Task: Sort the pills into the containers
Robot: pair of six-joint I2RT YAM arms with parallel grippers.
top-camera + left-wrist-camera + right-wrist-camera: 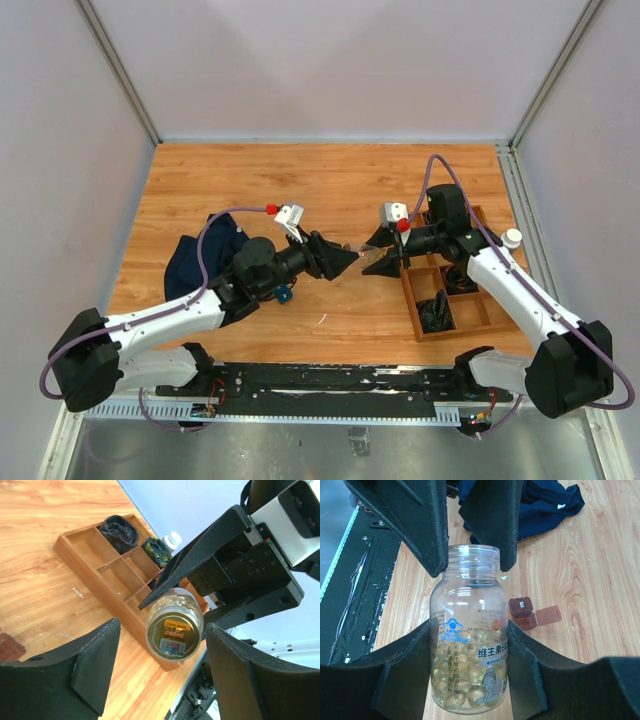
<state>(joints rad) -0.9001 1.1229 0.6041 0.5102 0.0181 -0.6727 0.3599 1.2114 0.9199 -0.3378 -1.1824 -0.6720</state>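
Right gripper (470,647) clamps the bottle (469,592); left gripper (162,630) spread; right wrist reveals the container (522,614).

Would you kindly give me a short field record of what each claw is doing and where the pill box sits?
left claw: open, fingers flanking the bottle's mouth end
right claw: shut on the pill bottle, capped, yellow capsules inside
small brown box: on the table, lid open
wooden tray: beside the right arm, dark items in some compartments
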